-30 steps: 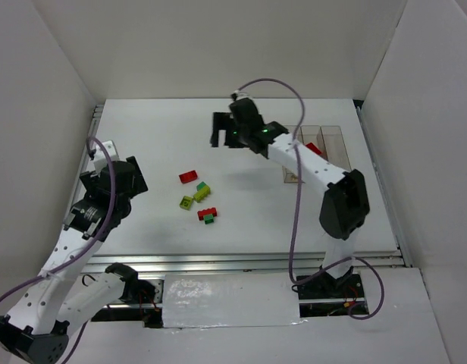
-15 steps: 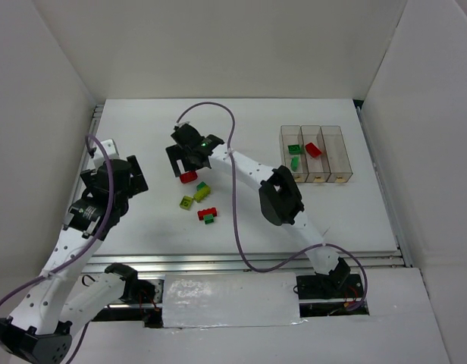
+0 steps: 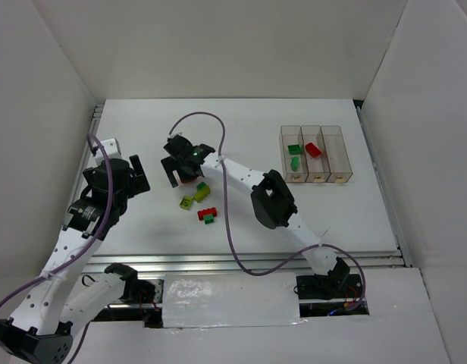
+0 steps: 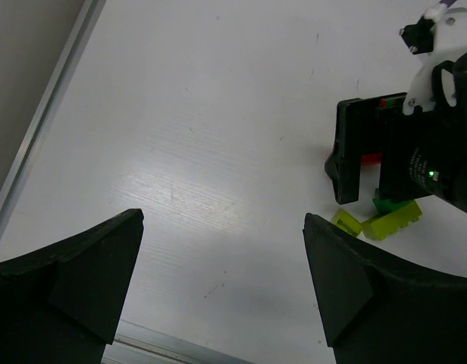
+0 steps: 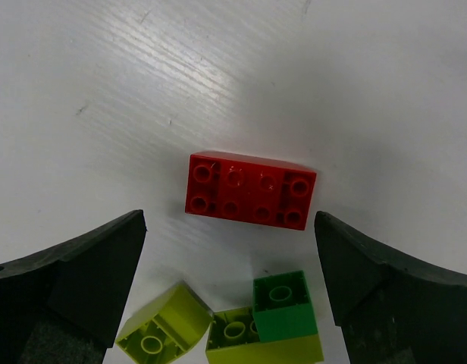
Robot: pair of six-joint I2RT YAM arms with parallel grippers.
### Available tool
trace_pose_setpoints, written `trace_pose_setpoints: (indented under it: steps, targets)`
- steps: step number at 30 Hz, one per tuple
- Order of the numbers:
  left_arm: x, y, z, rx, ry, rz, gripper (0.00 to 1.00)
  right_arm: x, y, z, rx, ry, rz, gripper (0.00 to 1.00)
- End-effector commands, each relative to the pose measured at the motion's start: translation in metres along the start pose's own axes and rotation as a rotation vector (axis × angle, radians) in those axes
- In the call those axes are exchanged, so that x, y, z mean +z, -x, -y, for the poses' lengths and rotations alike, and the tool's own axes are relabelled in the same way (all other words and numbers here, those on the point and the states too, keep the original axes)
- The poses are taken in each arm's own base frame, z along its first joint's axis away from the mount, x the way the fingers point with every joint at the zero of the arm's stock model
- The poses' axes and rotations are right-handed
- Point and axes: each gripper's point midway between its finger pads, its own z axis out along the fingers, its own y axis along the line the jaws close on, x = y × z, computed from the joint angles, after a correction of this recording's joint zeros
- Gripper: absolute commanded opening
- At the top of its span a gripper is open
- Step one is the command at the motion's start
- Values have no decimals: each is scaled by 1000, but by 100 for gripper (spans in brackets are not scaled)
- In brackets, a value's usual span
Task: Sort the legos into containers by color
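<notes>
White panels are boxing in a white desk, and both arms are reaching out over it from the near edge. The right gripper is hanging left of the desk's middle with its jaws standing wide apart, gripping nothing. Seen from its wrist, a red brick is lying flat, studs up, between the two fingers, with bare desk showing on either side of it. Whether the fingertips are touching the desk I cannot tell.

Just beside that brick, on the near side, a dark green brick is sitting on a yellow-green brick, and a yellow-green piece is lying next to them. Closer to the arms, a second red brick is lying against a small green brick.

The left gripper is hovering over the left part of the desk, jaws spread and holding nothing, its camera looking across at the right gripper.

Well apart on the right, three clear bins are standing joined in a row, tan labels facing the near edge. The leftmost is holding two dark green bricks, and the middle one is holding one red brick.
</notes>
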Motion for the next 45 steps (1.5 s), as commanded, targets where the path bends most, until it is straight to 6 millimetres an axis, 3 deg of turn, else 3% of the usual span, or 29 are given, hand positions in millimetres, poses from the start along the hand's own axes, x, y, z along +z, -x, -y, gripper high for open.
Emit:
trace_pose_setpoints:
  steps: [1, 9, 12, 17, 18, 20, 22, 24, 25, 27, 28, 29, 30, 31, 34, 35, 36, 38, 39, 42, 45]
  targets:
    - [-1, 12, 6, 1, -39, 39, 100, 4, 8, -1, 5, -21, 25, 98]
    - [-4, 12, 10, 3, -70, 46, 99, 11, 12, 8, 52, -22, 23, 90]
    - [-4, 12, 11, 6, -80, 45, 100, 15, 10, 9, 50, -18, 13, 68]
    - [-5, 13, 13, 7, -93, 49, 99, 13, 8, 10, 49, -12, 14, 50]
    - [-6, 13, 12, 7, -93, 50, 100, 11, 11, 8, 52, -7, 27, 34]
    - [-6, 13, 12, 7, -93, 50, 99, -5, 21, 9, 64, -1, 57, 10]
    - [-7, 14, 14, 6, -102, 53, 100, -23, 42, 12, 84, 9, 127, 6]
    - [-7, 14, 15, 5, -110, 57, 99, -67, 71, 20, 115, 21, 218, 6]
    - [-7, 14, 15, 5, -112, 56, 99, -104, 98, 35, 150, 20, 296, 6]
    - [-8, 13, 15, 7, -113, 56, 100, -125, 104, 62, 199, -11, 321, 6]
    - [-8, 13, 16, 8, -117, 55, 100, -157, 118, 77, 232, -8, 372, 6]
    - [-9, 13, 16, 10, -124, 55, 99, -157, 111, 114, 275, -63, 351, 6]
    - [-9, 14, 17, 9, -130, 58, 99, -165, 110, 135, 323, -92, 355, 6]
    - [-10, 14, 18, 11, -137, 58, 100, -176, 102, 183, 388, -160, 346, 6]
    - [-10, 13, 21, 15, -158, 55, 100, -191, 78, 256, 529, -278, 319, 6]
    - [-10, 11, 23, 22, -171, 48, 100, -189, 57, 281, 567, -334, 271, 6]
    - [-10, 11, 25, 23, -178, 47, 100, -195, 43, 326, 647, -406, 260, 6]
    - [-10, 11, 27, 27, -187, 46, 99, -198, 18, 360, 708, -473, 229, 7]
    - [-10, 10, 29, 28, -197, 39, 100, -203, 6, 387, 761, -516, 228, 7]
    - [-9, 8, 31, 34, -206, 33, 100, -205, -22, 425, 843, -590, 197, 7]
    - [-8, 6, 33, 42, -213, 24, 99, -196, -49, 444, 892, -630, 145, 8]
